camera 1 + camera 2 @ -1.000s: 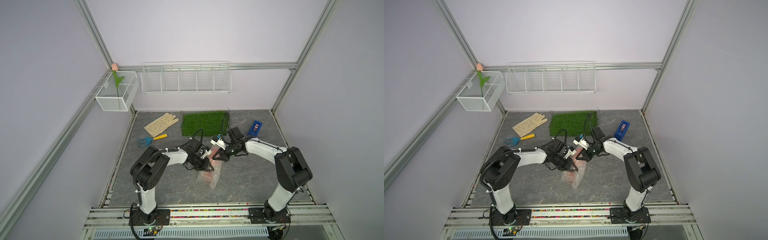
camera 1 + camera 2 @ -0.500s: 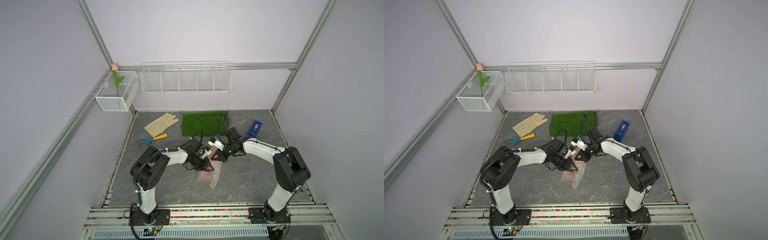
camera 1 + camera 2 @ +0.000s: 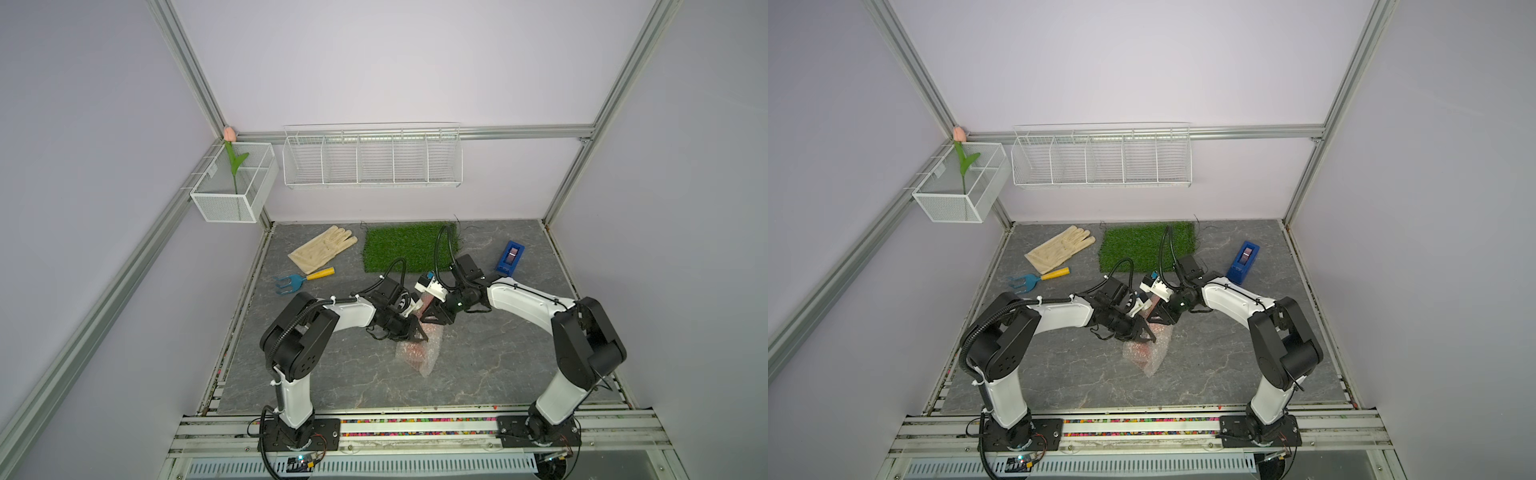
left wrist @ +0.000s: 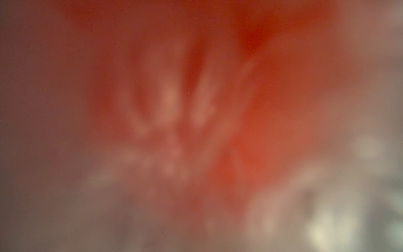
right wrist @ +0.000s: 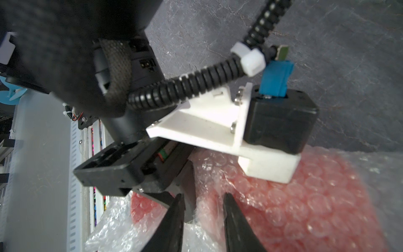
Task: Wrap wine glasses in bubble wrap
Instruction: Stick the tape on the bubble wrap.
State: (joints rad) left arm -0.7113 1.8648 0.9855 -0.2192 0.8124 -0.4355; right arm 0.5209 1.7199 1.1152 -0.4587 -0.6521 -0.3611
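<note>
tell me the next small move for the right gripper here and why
Probably lower the right gripper and pinch the loose bubble wrap by its fingertips, to draw it tighter round the cup. Its jaws stand apart, holding nothing, while the left gripper rests on the wrapped cup.

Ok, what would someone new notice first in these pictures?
The left gripper and right gripper crowd together at the middle of the table, over a red goblet bundled in bubble wrap. Next comes the bright green mat at the back, and the left wrist view is nothing but a red blur.
</note>
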